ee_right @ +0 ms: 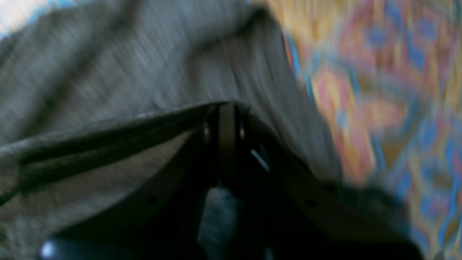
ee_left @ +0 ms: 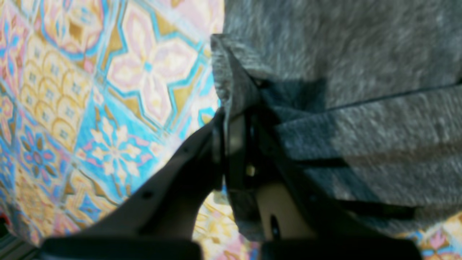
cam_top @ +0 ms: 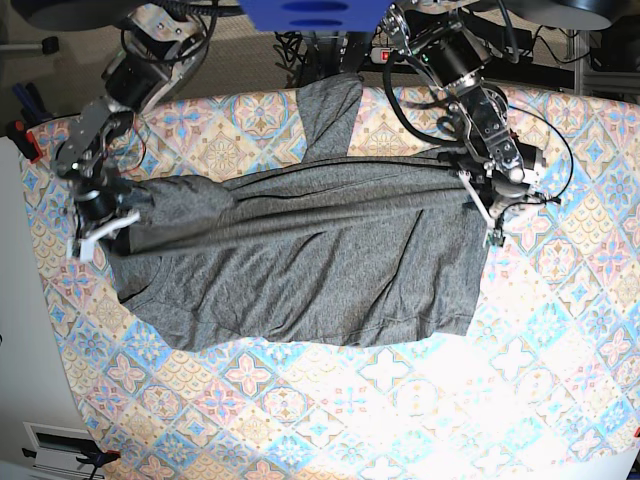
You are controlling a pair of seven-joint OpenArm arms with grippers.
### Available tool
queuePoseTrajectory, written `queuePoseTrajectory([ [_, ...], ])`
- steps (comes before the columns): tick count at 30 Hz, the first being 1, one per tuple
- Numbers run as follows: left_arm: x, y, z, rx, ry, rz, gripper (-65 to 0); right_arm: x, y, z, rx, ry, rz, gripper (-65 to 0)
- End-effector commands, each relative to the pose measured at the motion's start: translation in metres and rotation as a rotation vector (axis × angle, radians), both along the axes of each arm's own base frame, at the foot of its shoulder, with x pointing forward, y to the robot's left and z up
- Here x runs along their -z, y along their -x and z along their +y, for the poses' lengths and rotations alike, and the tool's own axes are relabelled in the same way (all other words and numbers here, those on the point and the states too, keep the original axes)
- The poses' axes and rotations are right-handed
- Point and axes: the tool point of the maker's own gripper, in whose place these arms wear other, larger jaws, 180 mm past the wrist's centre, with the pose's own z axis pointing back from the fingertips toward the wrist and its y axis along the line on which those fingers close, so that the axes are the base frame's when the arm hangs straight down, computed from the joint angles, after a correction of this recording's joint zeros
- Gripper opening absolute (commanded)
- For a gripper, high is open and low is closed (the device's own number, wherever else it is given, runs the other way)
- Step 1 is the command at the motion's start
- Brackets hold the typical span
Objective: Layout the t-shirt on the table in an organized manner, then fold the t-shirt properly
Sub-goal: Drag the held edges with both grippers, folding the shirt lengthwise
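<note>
Currently t-shirt (cam_top: pixel 300 260) spread on worktop (cam_top: pixel 560 330), top edge lifted taut between hands | step: fold, keep both ends level and tension even | left hand (cam_top: pixel 483 205) clamped on right-side edge | right hand (cam_top: pixel 100 225) clamped on left-side edge

Right gripper pinching shirt edge

I see my right gripper (ee_right: pixel 227 124) clamped on a fold of the t-shirt (ee_right: pixel 126 72), grey cloth spreading ahead; the table (ee_right: pixel 379 90) lies blurred to its right.
</note>
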Motion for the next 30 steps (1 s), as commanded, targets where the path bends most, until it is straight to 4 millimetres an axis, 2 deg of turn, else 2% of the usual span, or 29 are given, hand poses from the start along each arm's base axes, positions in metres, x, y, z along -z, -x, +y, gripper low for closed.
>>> queuePoseTrajectory([
  [1, -0.01, -0.009, 0.001, -0.004, -0.014, -0.035, -59.4, -0.026, -0.016, -0.008, 0.011, 0.015, -0.093, -65.0],
  [3, -0.01, -0.009, 0.001, -0.004, -0.014, -0.035, -54.6, -0.027, -0.016, -0.009, 0.011, 0.019, -0.096, -65.0],
  [7, -0.01, -0.009, 0.001, -0.005, -0.01, -0.038, -49.2, -0.028, -0.016, -0.01, 0.015, 0.02, -0.101, -55.6],
  [12, -0.015, -0.01, 0.003, -0.01, -0.017, -0.051, -48.0, -0.029, -0.015, -0.011, 0.018, 0.023, -0.1, -49.1],
  [14, -0.023, -0.012, 0.005, -0.012, -0.031, -0.075, -48.0, -0.037, -0.017, -0.014, 0.017, 0.044, -0.119, -48.4],
  [17, -0.038, -0.015, 0.01, -0.02, -0.058, -0.112, -48.0, -0.068, -0.022, -0.021, 0.017, 0.113, -0.184, -48.5],
  [19, -0.047, -0.017, 0.013, -0.024, -0.072, -0.133, -48.0, -0.081, -0.02, -0.023, 0.015, 0.149, -0.205, -48.6],
  [22, -0.052, -0.017, 0.015, -0.027, -0.082, -0.147, -48.0, -0.091, -0.014, -0.025, 0.012, 0.186, -0.221, -48.6],
  [26, -0.048, -0.013, 0.014, -0.023, -0.08, -0.135, -47.6, -0.096, -0.014, -0.025, 0.008, 0.2, -0.227, -48.6],
  [30, -0.036, -0.006, -0.006, 0.049, -0.073, -0.096, -47.6, -0.091, -0.014, -0.024, 0.007, 0.19, -0.217, -48.4],
])
